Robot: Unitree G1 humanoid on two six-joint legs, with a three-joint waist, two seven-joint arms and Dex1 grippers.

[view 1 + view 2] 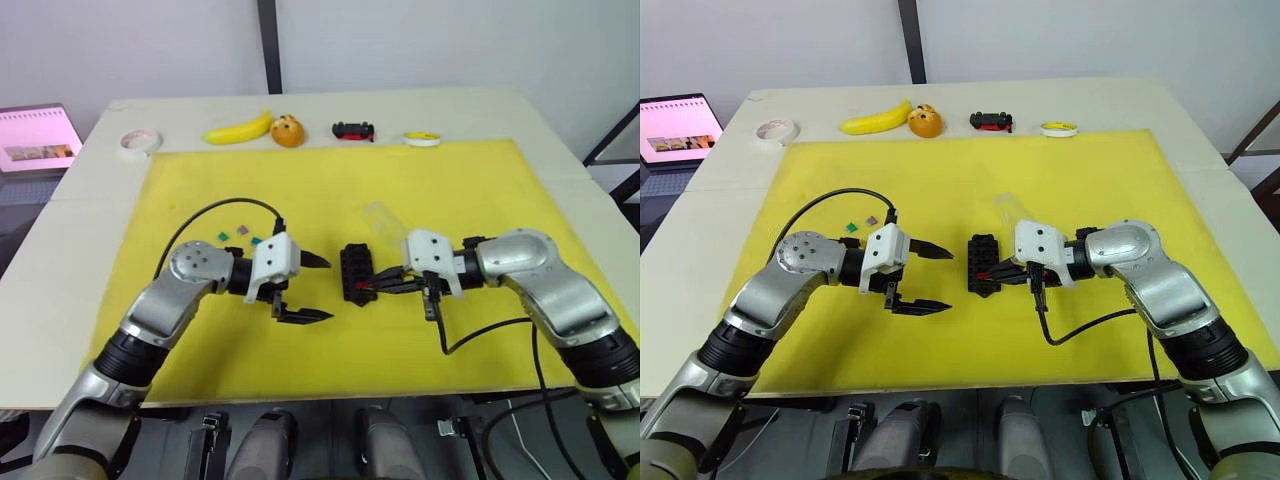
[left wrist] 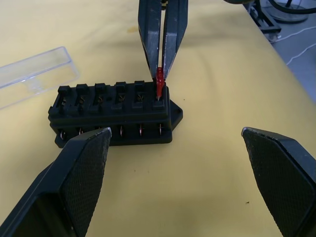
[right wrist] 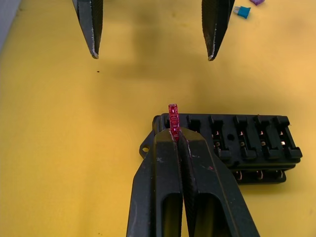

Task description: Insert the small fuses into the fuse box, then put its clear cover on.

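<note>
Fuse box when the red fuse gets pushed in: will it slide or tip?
The black plastic fuse box probably won't tip: it lies low and flat on the yellow mat. It may slide, since nothing braces it; the left pincer is open, beside it. The right pincer pinches the red fuse over an end slot.

The clear cover runs off the picture's edge in the left wrist view. The right gripper hides the red fuse's lower part and one corner of the fuse box.

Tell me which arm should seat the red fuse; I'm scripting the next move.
Right: its gripper is shut on the red fuse at the fuse box's end slot. The left gripper is open, beside the box.
</note>
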